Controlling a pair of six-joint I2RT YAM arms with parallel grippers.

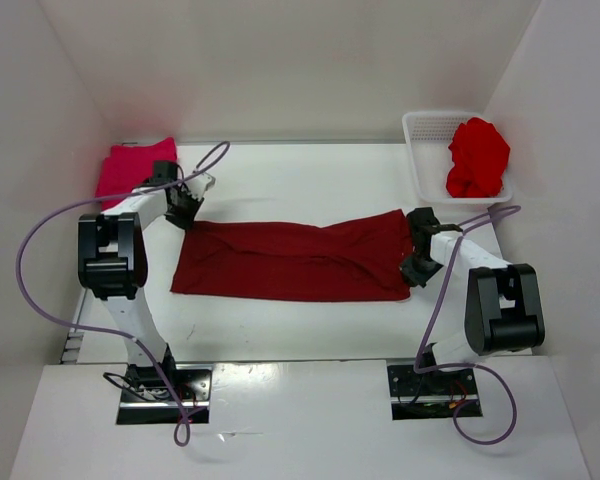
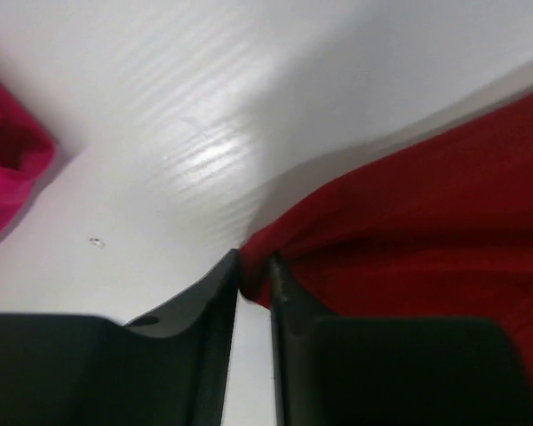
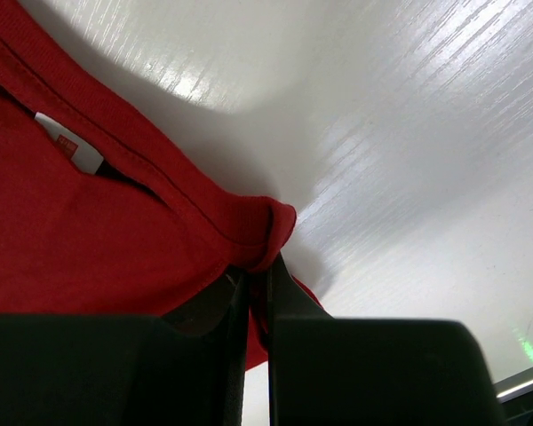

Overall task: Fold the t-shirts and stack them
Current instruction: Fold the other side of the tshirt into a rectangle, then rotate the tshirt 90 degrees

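dark maroon t-shirt (image 1: pixel 295 260) spread flat on table (image 1: pixel 300 175), left gripper (image 1: pixel 184 214) opening at its left corner, right gripper (image 1: pixel 417 264) clamped on its right edge, pinkish-crimson t-shirt (image 1: pixel 130 168) far left, bright red t-shirt (image 1: pixel 477 158) in basket (image 1: pixel 425 130)

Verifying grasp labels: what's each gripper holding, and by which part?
Only the right gripper holds the dark maroon t-shirt. The left gripper is opening at its far left corner; the right gripper pinches a bunched edge at its right end, near the white tag.
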